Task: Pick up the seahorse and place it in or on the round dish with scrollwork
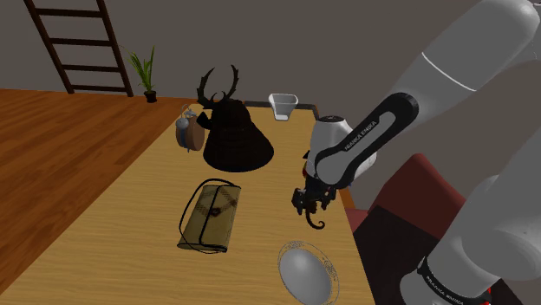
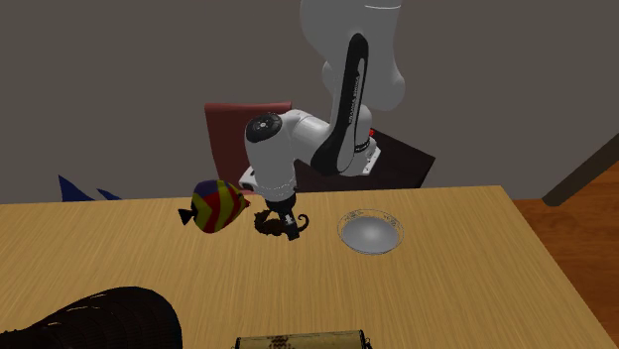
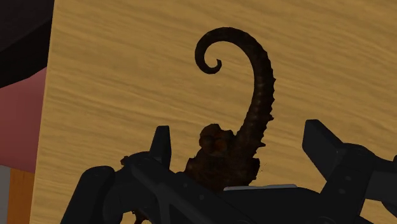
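The gripper (image 1: pixel 310 202) hangs low over the edge of the wooden table (image 1: pixel 130 225) nearest the stand, with the dark brown seahorse (image 1: pixel 318 222) right under it. In the wrist view the two black fingers (image 3: pixel 161 141) stand well apart with the seahorse (image 3: pixel 256 95) between them. Its body is tucked in near the palm and its ridged tail curls out over the wood. There seems to be a sliver of table between each finger and the body, so nothing looks clasped, though the palm hides the closest part. In the second exterior view the seahorse (image 2: pixel 270 227) sits at table level beneath the gripper (image 2: pixel 285 222). A striped fish figure (image 2: pixel 216 205) is just beside it, and the round grey dish (image 2: pixel 371 234) with its scrollwork rim is near on the other side. In the shoulder view the dish (image 1: pixel 303 273) lies near the seahorse, toward the bottom edge. A flat olive clutch bag (image 1: pixel 211 216) and a black horned helmet (image 1: pixel 234 132) sit further across the table.
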Motion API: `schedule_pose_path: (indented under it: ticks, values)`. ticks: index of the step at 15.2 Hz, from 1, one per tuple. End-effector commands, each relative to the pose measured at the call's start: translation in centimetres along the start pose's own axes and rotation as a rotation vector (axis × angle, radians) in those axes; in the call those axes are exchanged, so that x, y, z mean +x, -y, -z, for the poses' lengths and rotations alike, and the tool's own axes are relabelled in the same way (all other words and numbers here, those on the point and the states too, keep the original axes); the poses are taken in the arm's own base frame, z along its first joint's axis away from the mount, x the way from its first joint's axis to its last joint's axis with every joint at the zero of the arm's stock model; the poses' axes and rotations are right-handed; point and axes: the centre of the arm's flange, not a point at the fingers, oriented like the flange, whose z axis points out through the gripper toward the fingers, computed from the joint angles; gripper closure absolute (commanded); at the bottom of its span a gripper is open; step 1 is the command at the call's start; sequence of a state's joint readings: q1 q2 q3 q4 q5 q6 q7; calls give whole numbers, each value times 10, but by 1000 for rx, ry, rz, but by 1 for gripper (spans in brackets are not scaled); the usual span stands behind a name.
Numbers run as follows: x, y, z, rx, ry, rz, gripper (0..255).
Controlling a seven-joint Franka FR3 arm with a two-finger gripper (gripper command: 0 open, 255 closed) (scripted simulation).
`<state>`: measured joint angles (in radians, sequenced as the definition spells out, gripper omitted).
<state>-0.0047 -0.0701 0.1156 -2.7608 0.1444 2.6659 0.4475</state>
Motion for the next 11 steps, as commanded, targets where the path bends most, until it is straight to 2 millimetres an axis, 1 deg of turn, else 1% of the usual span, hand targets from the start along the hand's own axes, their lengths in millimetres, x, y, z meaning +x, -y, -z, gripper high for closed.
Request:
schedule_pose_path:
  ticks: [1, 6, 7, 11]
  values:
    - [0, 0, -2, 0, -1, 0, 0]
    - [0, 0, -2, 0, -1, 0, 0]
    - [0, 0, -2, 0, -1, 0, 255]
    - [0, 0, -2, 0, -1, 0, 255]
